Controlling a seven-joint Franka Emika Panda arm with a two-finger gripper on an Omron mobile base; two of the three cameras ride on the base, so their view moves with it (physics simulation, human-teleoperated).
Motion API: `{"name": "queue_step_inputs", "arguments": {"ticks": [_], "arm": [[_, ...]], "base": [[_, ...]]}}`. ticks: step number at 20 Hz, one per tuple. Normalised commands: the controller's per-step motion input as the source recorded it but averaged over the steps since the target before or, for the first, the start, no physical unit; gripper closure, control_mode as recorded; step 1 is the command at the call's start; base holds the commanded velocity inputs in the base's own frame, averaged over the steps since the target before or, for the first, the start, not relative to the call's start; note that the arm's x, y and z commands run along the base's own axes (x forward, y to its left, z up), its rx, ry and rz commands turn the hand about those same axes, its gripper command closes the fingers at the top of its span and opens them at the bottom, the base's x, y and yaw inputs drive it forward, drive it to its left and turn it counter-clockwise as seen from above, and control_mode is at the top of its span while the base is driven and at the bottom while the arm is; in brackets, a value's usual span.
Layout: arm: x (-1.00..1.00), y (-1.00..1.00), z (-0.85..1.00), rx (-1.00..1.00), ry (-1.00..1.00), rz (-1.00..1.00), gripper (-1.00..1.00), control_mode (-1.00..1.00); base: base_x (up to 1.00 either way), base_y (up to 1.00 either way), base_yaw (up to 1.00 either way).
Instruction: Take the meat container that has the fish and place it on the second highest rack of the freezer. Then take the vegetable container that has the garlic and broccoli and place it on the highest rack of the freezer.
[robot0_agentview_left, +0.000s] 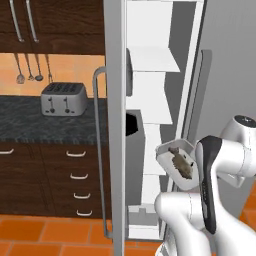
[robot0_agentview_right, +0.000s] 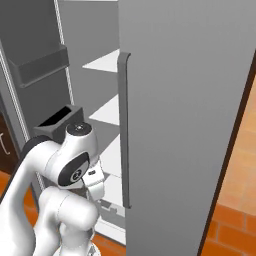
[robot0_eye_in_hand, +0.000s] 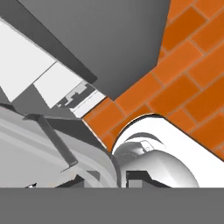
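From the left base view I see the meat container (robot0_agentview_left: 176, 162), a pale tray held roughly level, its open top facing up, with the fish (robot0_agentview_left: 181, 161) lying dark against its inside. The tray hangs in the air just in front of the open freezer (robot0_agentview_left: 150, 120), low down, near the level of the lower shelves and well below the highest rack (robot0_agentview_left: 152, 59). The second highest rack (robot0_agentview_left: 150, 111) sits further down the stack, also above the tray. My arm's white links crowd the lower right of that view and hide the pincer itself; going by how the tray stays up beside the wrist, I take the pincer to be pressed together on the meat container's rim, though I cannot see the fingertips. In the right base view the arm bends in front of the freezer opening, left of the closed grey fridge door (robot0_agentview_right: 185, 125) with its long vertical handle (robot0_agentview_right: 125, 130), and white shelves show in the gap behind. The open freezer door (robot0_agentview_left: 114, 125) stands on edge at the middle of the left base view. Further left, a toaster (robot0_agentview_left: 63, 98) sits on the dark counter (robot0_agentview_left: 30, 122), and the floor (robot0_agentview_left: 50, 232) is orange tile.
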Motion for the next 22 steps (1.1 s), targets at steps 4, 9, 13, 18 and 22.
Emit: {"name": "queue_step_inputs", "arguments": {"ticks": [4, 9, 13, 18, 22], "arm": [[0.08, 0.01, 0.39, 0.00, -0.08, 0.00, 1.00, -1.00], [0.77, 0.06, 0.93, -0.01, -0.16, -0.09, 1.00, -1.00], [1.00, 0.03, 0.37, -0.03, -0.03, -0.27, 1.00, -1.00], [0.97, 0.01, 0.19, 0.03, -0.01, -0.22, 1.00, -1.00], [0.68, 0.03, -0.04, 0.05, 0.02, -0.02, 1.00, -1.00]], "base": [[0.10, 0.15, 0.01], [0.00, 0.00, 0.00], [0.00, 0.00, 0.00], [0.00, 0.00, 0.00], [0.00, 0.00, 0.00]]}}
